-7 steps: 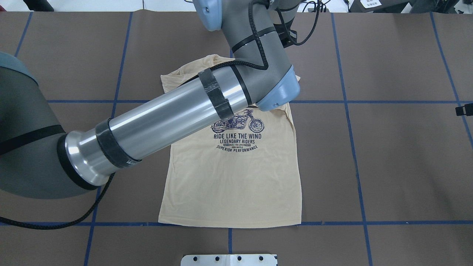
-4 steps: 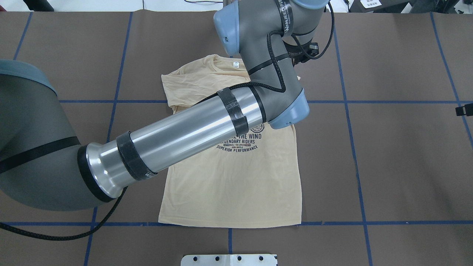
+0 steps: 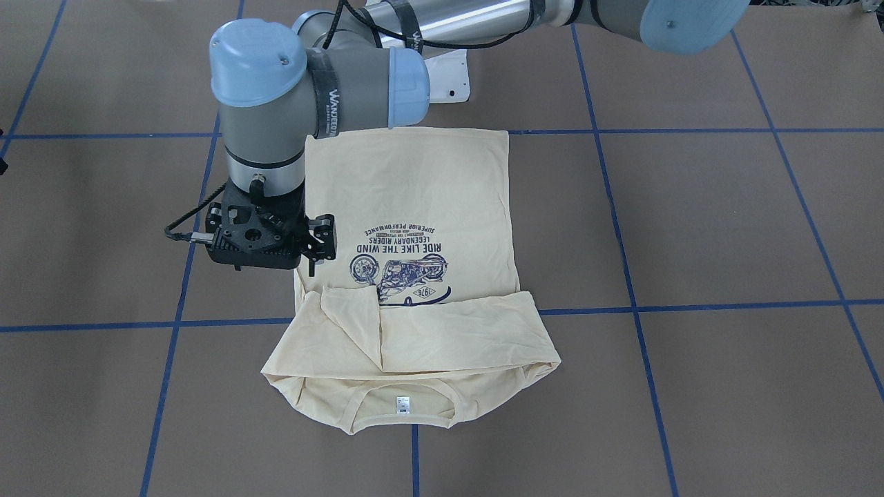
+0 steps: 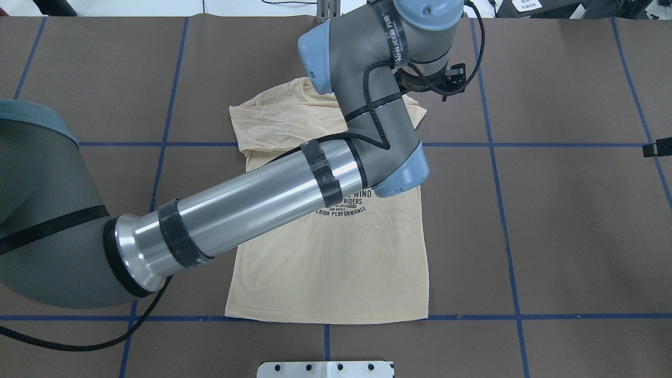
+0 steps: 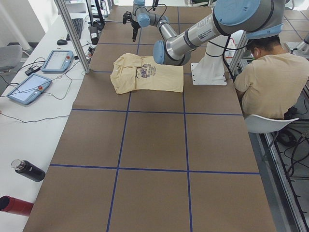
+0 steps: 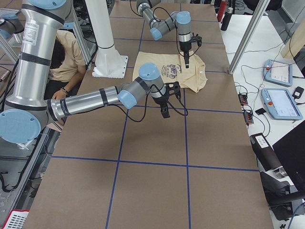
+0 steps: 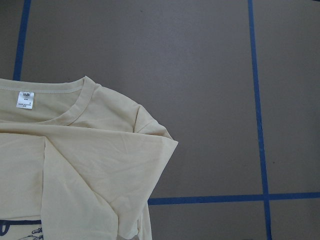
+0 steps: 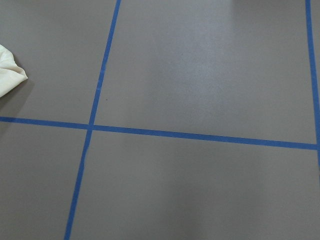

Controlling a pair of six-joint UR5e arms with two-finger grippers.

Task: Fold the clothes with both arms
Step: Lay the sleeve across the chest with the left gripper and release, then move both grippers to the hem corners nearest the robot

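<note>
Currently the sleeve stage is judged done: the pale cream-yellow T-shirt [image 3: 428, 193] with the navy motorcycle print lies print-up on the brown, blue-taped desk [image 3: 725, 221], both sleeves laid across the chest near the collar. The left fingers [image 6: 187, 61] are hung by the shoulder corner, nothing seen held; spread wide open. The right fingers [image 6: 165, 113] are parked off the shirt; spread cannot be told. Next, a hem-to-collar fold is likely called for, one corner per arm. Versus 1 s ago: the left arm [image 4: 236, 210] is swung outward, shirt unmoved.
</note>
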